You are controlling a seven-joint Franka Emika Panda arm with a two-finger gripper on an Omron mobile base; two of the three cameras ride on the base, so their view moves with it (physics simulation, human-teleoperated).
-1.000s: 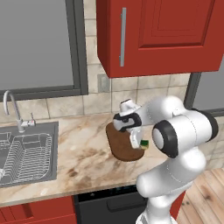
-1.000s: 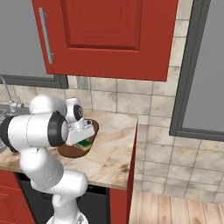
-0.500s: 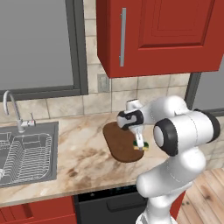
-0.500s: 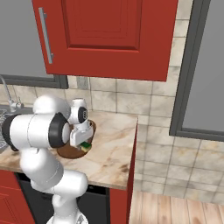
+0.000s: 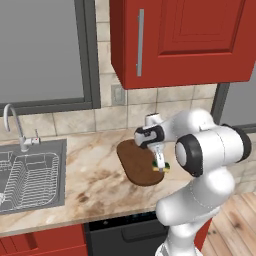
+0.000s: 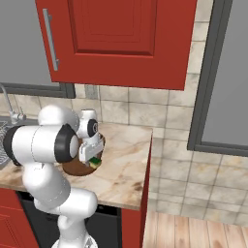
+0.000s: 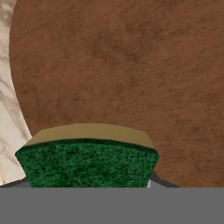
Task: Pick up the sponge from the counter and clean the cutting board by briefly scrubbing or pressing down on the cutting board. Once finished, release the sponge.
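The dark brown oval cutting board point(image 5: 136, 161) lies on the beige marble counter point(image 5: 92, 172). My gripper point(image 5: 159, 163) points down over the board's right edge, shut on the sponge point(image 5: 163, 167), which sits low at the board's surface. From the right base view the sponge point(image 6: 95, 162) hangs in the gripper point(image 6: 92, 158) just above the cutting board point(image 6: 76, 169). The hand view has the sponge point(image 7: 87, 162) close up, green face toward the camera and yellow layer behind, with the cutting board point(image 7: 131, 74) right below and a strip of counter point(image 7: 9, 109) at the left.
A steel sink point(image 5: 31, 180) with a wire rack and a faucet point(image 5: 14, 125) sits at the left. Red wall cabinets point(image 5: 180, 40) hang above. The counter ends at the right point(image 6: 145, 160), with open floor point(image 6: 193, 232) beyond it.
The hand has turned and shifted slightly toward the right end of the board, keeping the sponge low over the board.
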